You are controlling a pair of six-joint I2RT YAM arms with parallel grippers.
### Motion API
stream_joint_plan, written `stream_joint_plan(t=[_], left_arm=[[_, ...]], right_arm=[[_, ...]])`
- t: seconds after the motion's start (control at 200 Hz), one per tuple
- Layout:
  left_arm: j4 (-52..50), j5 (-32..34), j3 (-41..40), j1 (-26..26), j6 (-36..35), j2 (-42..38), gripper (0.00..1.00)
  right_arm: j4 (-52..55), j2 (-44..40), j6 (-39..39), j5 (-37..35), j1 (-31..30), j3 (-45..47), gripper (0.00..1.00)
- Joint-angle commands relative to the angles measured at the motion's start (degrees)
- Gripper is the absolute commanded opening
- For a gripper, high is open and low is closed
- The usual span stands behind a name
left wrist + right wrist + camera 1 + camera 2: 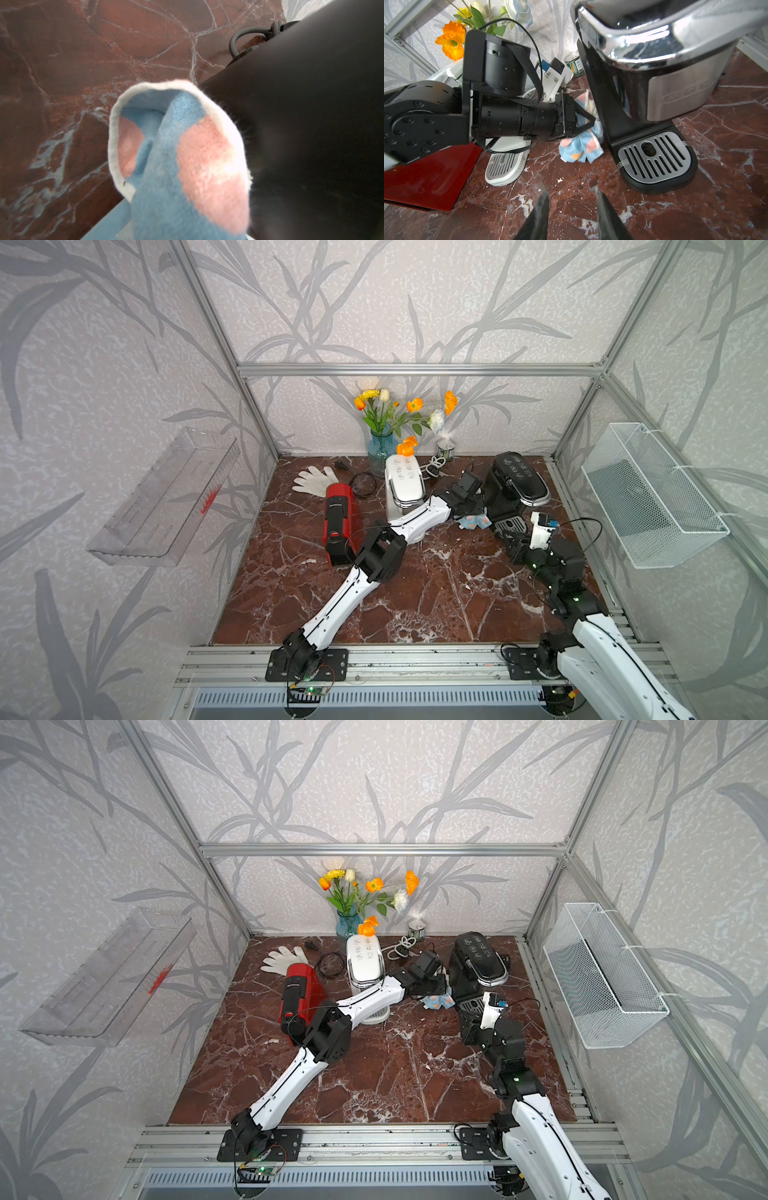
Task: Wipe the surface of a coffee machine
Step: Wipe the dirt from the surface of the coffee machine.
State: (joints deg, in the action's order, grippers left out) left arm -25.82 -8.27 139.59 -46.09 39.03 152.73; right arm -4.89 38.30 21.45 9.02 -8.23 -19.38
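The left hand [586, 122] grips the blue-and-pink cloth [579, 148], holding it against the left side of the black coffee machine [654, 83]. The right hand [571, 194] hovers empty, jaws apart, just nearer than its drip tray [654, 160].

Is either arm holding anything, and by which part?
The left tool pinches the cloth by a bunched fold; the right tool holds nothing.

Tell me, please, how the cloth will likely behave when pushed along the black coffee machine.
Probably floppy: the cloth droops in folds from the left tool. Its fuzzy weave looks soft and light, so it may bunch rather than slide flat on the black coffee machine.
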Motion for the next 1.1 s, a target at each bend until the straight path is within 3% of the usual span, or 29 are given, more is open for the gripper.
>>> stream_joint_plan(t=[0.0,0.525,1.095], left_arm=[[0.46,-0.33,1.39,-0.59,-1.52,-6.63,0.0],[0.43,1.33,-0.51,-0.96,-4.92,-15.88,0.0],[3.17,1.86,-4.84,-0.68,-2.78,-5.98,0.0]], right_arm=[[-1.41,0.1,0.08,-0.23,0.03,0.79,0.39],[-1.36,0.1,0.0,-0.39,0.04,0.77,0.39],[-1.09,-0.24,0.0,-0.23,0.04,0.79,0.39]])
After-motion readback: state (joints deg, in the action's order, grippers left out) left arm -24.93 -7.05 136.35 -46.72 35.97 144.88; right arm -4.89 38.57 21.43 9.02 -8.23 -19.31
